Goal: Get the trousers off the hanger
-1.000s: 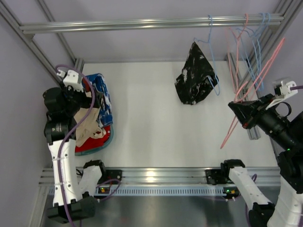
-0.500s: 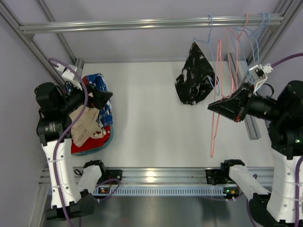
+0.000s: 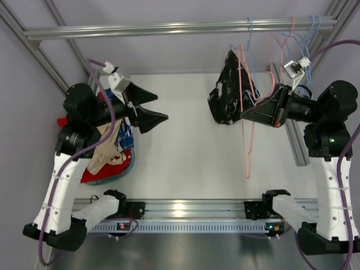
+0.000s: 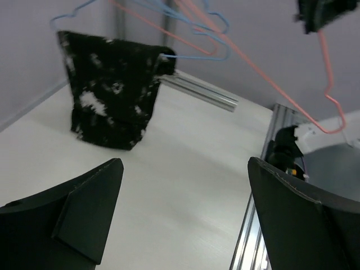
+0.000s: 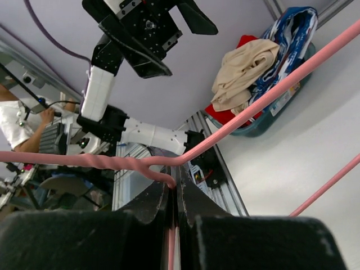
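The blue patterned trousers (image 3: 126, 134) and the beige trousers (image 3: 104, 151) lie bunched in a teal basket (image 3: 130, 164) at the table's left; both also show in the right wrist view, blue (image 5: 288, 38) and beige (image 5: 245, 70). My left gripper (image 3: 161, 107) is open and empty, raised to the right of the basket and facing across the table (image 4: 185, 185). My right gripper (image 3: 246, 115) is shut on a bare pink hanger (image 3: 246, 140), pinching its wire near the twisted neck (image 5: 175, 183). The hanger dangles beside the black garment.
A black, white-flecked garment (image 3: 228, 93) hangs on a blue hanger (image 4: 194, 55) from the top rail (image 3: 180, 26). Several bare pink and blue hangers (image 3: 298, 34) crowd the rail's right end. Red cloth (image 3: 97, 172) lies in the basket. A metal post (image 3: 292, 140) stands at the right.
My left arm has lifted away from the basket and swung right, jaws open. My right arm has carried the pink hanger leftward, up beside the black garment.
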{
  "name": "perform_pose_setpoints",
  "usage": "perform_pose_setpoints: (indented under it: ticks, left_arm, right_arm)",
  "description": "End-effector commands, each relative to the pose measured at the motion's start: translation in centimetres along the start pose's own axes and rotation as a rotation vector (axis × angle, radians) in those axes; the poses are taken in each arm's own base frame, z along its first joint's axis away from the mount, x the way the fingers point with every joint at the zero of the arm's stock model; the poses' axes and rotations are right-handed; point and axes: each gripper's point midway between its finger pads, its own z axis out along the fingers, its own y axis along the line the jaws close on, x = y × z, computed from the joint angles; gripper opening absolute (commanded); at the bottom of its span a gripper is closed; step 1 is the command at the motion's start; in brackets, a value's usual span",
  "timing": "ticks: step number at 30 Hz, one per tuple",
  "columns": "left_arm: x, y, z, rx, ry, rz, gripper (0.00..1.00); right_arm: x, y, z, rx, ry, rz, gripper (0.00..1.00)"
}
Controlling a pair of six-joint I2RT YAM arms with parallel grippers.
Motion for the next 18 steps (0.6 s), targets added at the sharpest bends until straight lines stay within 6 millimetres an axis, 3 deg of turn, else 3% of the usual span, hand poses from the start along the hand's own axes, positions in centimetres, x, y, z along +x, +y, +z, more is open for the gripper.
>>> perform_pose_setpoints:
  ticks: [1,3,4,6,8,10,11,13,14,18]
  left_arm:
    - [-4.2,-3.6,3.7,0.178,-0.127,0.273,0.99]
    - [-4.7,-4.1,5.6,0.256,-0.122,0.359,0.98]
    - [-4.7,-4.2,6.3,0.270,-0.122,0.384,0.98]
    - [-4.4,-5.3,7.3,0.326,-0.132,0.479,0.98]
    - [-3.8,-5.1,8.3,0.317,-0.122,0.548,0.97]
    - [-1.9,-5.8,9.3,0.326,-0.080,0.671,0.96]
    - [-0.8,-7.2,9.8,0.365,-0.069,0.700,0.95]
    - [1.5,-7.6,10.3,0.379,-0.035,0.802,0.94]
    - [2.2,-8.7,10.8,0.393,-0.037,0.882,0.93]
    - [4.8,-10.2,11.6,0.439,-0.005,0.923,0.91]
  right_arm:
    - [1.0,1.8,0.4,-0.105,0.078,-0.016,0.00]
    - [2.7,1.5,1.1,-0.138,0.149,-0.034,0.00]
    - [4.4,1.0,1.1,-0.117,0.200,0.059,0.00]
    - [5.8,0.9,1.7,-0.153,0.242,0.015,0.00]
    - [7.4,-0.6,2.1,-0.143,0.276,0.072,0.00]
    - [8.9,-1.1,2.4,-0.145,0.320,0.099,0.00]
    - [9.7,-1.2,2.6,-0.155,0.352,0.099,0.00]
    - [10.2,-1.0,3.1,-0.176,0.378,0.106,0.00]
    - [10.6,-0.9,3.5,-0.192,0.403,0.118,0.00]
    - [11.6,-0.7,4.1,-0.218,0.459,0.142,0.00]
